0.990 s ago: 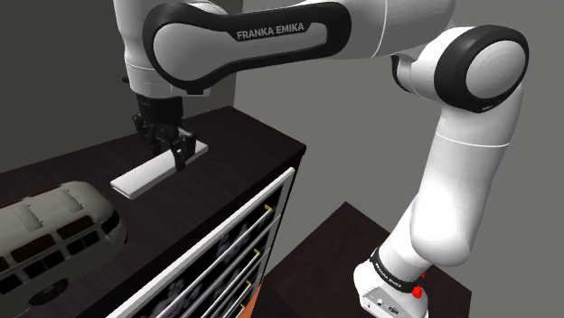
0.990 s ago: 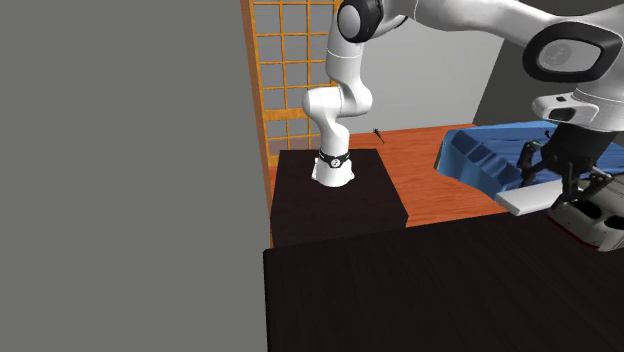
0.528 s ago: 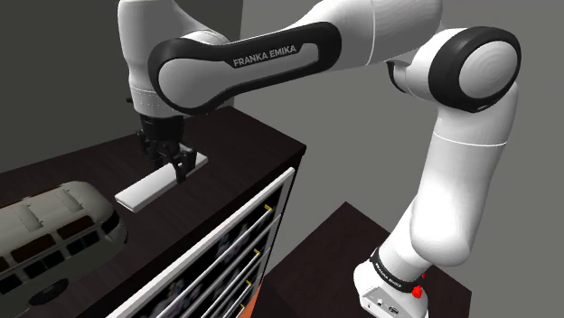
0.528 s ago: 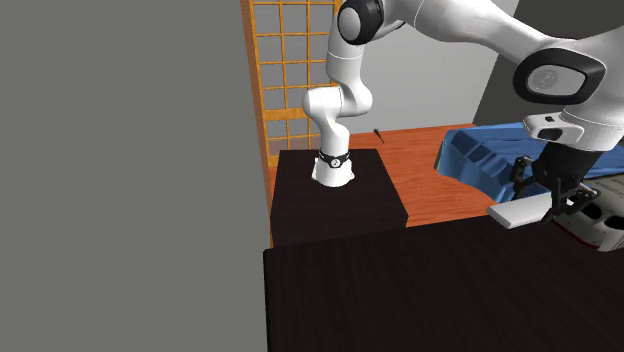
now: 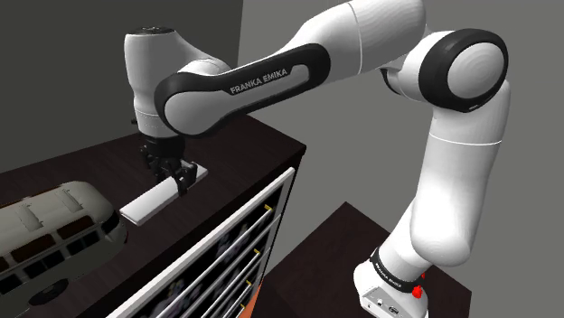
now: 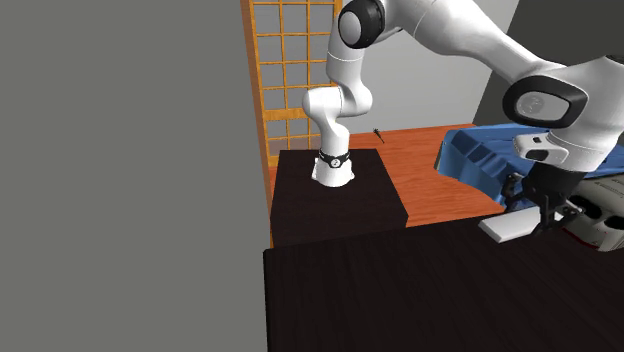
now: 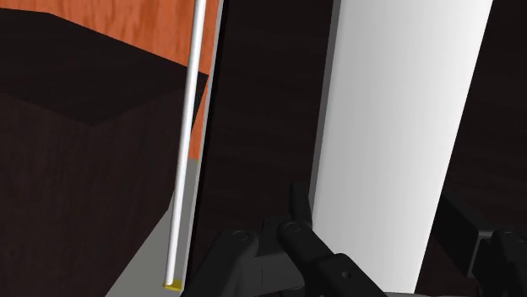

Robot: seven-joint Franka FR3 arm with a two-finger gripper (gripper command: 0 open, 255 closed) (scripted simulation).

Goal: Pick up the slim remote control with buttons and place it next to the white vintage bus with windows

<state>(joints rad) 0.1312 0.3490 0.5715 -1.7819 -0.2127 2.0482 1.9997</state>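
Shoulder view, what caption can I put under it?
Black gripper holds a white remote near the toy bus on a dark cabinet.

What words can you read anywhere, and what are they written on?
"FRANKA EMIKA": white letters on the black part of the robot arm, shoulder view.
Small marks on the black band at the arm's base: too small to read.
Nothing else is written anywhere.

Dark cabinet top [image 5: 239,144], pale vintage bus [image 5: 54,226] standing on it — toward the shoulder view's left
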